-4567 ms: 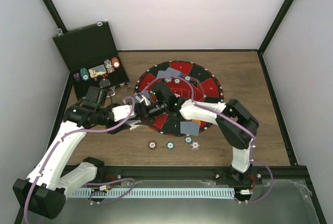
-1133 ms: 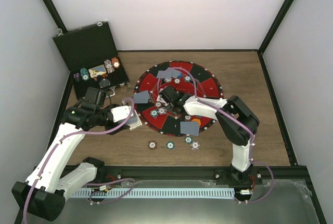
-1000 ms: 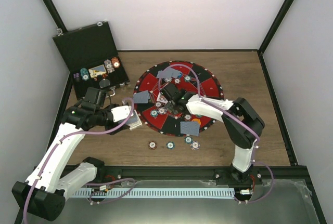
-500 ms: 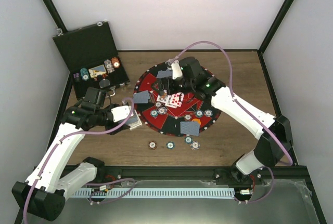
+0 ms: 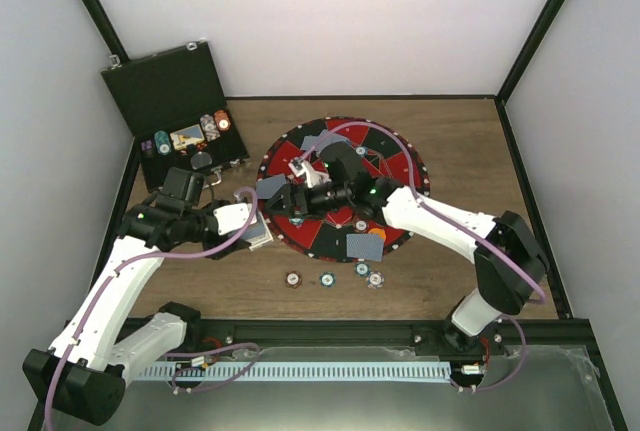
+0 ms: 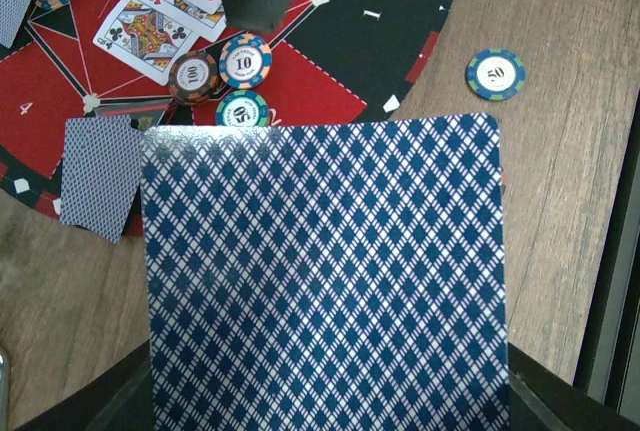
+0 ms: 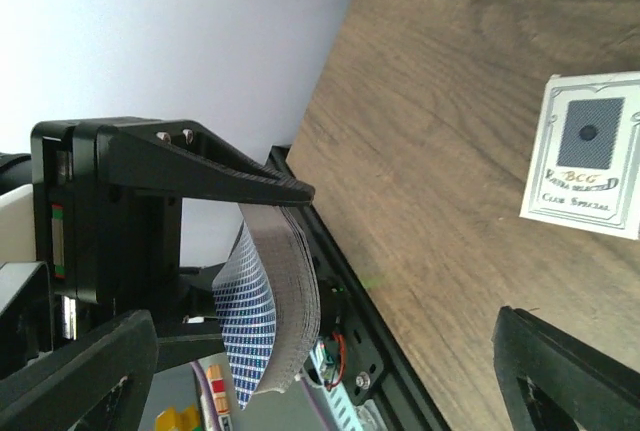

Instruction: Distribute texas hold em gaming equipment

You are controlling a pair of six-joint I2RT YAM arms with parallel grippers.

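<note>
My left gripper (image 5: 256, 230) is shut on a deck of blue diamond-backed playing cards (image 6: 325, 271), held over the table's wood beside the mat's left edge. The deck also shows edge-on in the right wrist view (image 7: 285, 291). My right gripper (image 5: 291, 198) is open and empty, reaching left across the mat, its jaws spread wide a short way from the deck. Brown (image 6: 192, 73), blue (image 6: 245, 61) and teal (image 6: 240, 109) chips and face-up cards (image 6: 150, 26) lie on the mat. Face-down cards (image 5: 365, 246) lie at its rim. Several chips (image 5: 327, 278) lie in front of it.
The round red-and-black mat (image 5: 400, 166) fills the table's middle. The open black case (image 5: 170, 91) with chips stands at the back left. A white card box (image 7: 585, 156) lies on the wood. A teal chip (image 6: 494, 73) lies off the mat.
My right arm swung from the deck to the mat's centre, then back left to the deck. Face-up cards now lie on the mat's centre. The left arm has not moved.
</note>
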